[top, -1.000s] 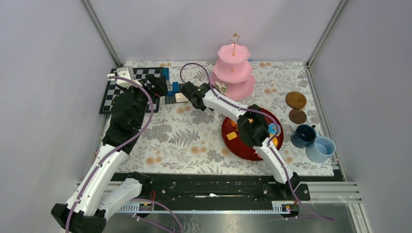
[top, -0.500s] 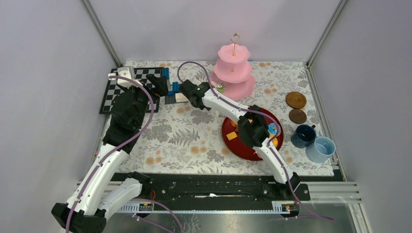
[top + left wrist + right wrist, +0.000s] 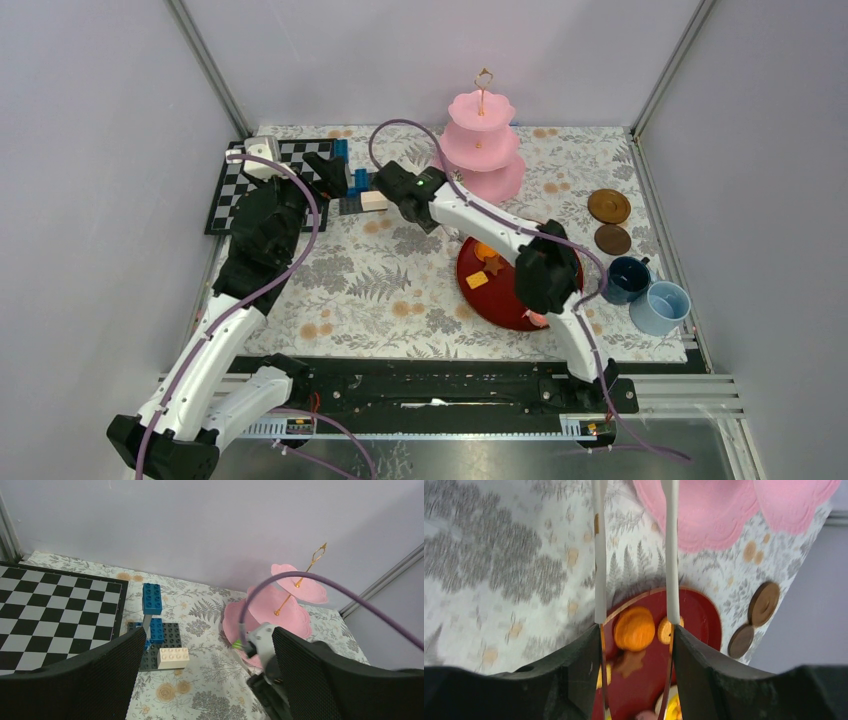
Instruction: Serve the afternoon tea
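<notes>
1. Toy sweets (image 3: 487,250): I see them lying on the dark red tray (image 3: 495,300), which sits on the near side of the pink three-tier stand (image 3: 480,150), slightly to its right. An orange round piece, a brown star biscuit (image 3: 492,265) and an orange square (image 3: 477,281) show. My right arm covers much of the tray.
2. The pink three-tier stand is upright at the far side of the floral tablecloth (image 3: 380,280), with a gold loop at its top.
3. Brown saucers: two lie flat on the cloth, well to the right of the stand. The lighter one (image 3: 608,206) is farther from me and the darker one (image 3: 613,239) is just nearer.
4. Blue cups: a dark one (image 3: 625,280) and a light one (image 3: 660,307) stand upright, just beside each other. They are right of the stand and nearer to me than the saucers.
5. Right gripper (image 3: 636,635): it is raised at the stand's left near side and clamped on the white tongs (image 3: 599,555). The two tong arms run out from between its fingers and stand apart. Their tips pass beyond the edge of the wrist view.
6. Left gripper (image 3: 207,640): it is farther left of the stand, with the jaws spread wide and gripping nothing.
7. Left of the stand are blue bricks (image 3: 151,599), a cream brick (image 3: 173,657) and, farther left, a chessboard (image 3: 235,185).
</notes>
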`<state>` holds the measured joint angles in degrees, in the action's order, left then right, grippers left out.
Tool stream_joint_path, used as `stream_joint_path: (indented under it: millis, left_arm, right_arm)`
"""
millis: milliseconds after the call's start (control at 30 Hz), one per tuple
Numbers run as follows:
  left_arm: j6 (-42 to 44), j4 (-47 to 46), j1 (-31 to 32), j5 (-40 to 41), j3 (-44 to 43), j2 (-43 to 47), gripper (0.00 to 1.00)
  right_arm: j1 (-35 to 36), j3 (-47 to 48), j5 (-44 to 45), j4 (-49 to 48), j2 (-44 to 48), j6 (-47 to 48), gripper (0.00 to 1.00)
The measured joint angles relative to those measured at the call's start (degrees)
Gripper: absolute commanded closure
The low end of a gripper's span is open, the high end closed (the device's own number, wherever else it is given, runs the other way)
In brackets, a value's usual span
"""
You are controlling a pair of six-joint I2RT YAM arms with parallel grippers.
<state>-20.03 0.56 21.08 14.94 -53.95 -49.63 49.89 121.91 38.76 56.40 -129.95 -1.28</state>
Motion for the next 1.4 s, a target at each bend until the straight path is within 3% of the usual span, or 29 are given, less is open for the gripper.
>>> stream_joint_path:
  millis: [467,700,933,1400]
  left_arm:
    - [-0.3,0.0,0.0,-0.2,0.0,-0.4,0.01]
    - [-1.0,0.2,0.0,-1.3,0.0,-1.8,0.01]
    - [-1.3,0.3,0.0,-2.3,0.0,-2.3,0.01]
    - [-1.5,0.3,0.0,-2.8,-0.1,-2.7,0.01]
  right_arm:
    - [0.8,-39.6,-11.6,-1.6,44.5,-13.8,0.44]
    - [-6.5,-57.2,-21.9,2.8,59.6,-24.6,0.44]
    - [-11.5,-63.4,-30.5,8.2,71.5,-35.5,0.44]
    - [-11.6,-64.8,-35.8,19.0,80.3,-44.6,0.42]
